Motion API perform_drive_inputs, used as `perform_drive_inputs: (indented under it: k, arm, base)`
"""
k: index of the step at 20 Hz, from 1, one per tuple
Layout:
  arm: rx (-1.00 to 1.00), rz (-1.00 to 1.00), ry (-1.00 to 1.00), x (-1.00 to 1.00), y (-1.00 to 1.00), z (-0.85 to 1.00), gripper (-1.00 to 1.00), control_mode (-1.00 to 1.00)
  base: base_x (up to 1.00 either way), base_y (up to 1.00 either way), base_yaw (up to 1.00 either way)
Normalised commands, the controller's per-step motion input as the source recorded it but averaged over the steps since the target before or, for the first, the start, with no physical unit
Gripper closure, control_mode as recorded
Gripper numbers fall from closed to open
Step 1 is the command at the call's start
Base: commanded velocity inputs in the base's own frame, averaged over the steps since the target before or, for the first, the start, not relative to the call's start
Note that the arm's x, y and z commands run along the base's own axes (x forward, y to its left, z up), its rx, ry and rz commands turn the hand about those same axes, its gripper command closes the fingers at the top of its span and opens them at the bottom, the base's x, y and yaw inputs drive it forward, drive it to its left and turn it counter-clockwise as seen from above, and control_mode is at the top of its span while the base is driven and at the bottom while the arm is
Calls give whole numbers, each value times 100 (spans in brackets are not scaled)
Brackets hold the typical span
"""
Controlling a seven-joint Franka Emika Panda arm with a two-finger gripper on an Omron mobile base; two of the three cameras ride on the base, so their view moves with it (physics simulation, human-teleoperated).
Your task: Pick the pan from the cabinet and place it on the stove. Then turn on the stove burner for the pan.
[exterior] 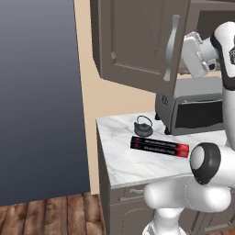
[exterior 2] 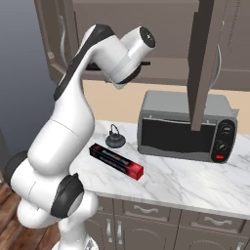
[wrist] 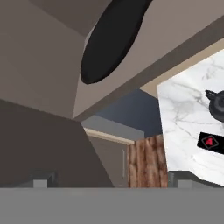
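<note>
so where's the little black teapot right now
The teapot sits on the marble counter near its back edge, left of the toaster oven and just behind the long black-and-red box; the right base view shows it there too.

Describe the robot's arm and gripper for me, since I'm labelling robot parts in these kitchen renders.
The arm is glossy white, built of rounded, bulbous segments with dark grey to black bands and round caps at the joints. No cables show. The gripper shows as two small grey square finger tips in the hand view.
</note>
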Motion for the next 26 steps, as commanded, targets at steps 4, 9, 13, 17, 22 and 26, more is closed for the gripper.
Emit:
perform_drive_inputs:
  k: [4,9,13,17,22,26]
  arm:
    - [0,5,13,-12,47,-10,-100,-100]
    - [0,13,3,-62,49,-3,-100,-100]
    - [0,15,0,-87,46,0,-100,-100]
    - [0,15,0,-78,54,0,-100,-100]
    - [0,11,0,-51,76,-1,-100,-100]
    - [-3,7,0,-29,82,-1,-100,-100]
  base:
    - [0,0,0]
    - [0,0,0]
    - [0,0,0]
    - [0,0,0]
    - [0,0,0]
    - [0,0,0]
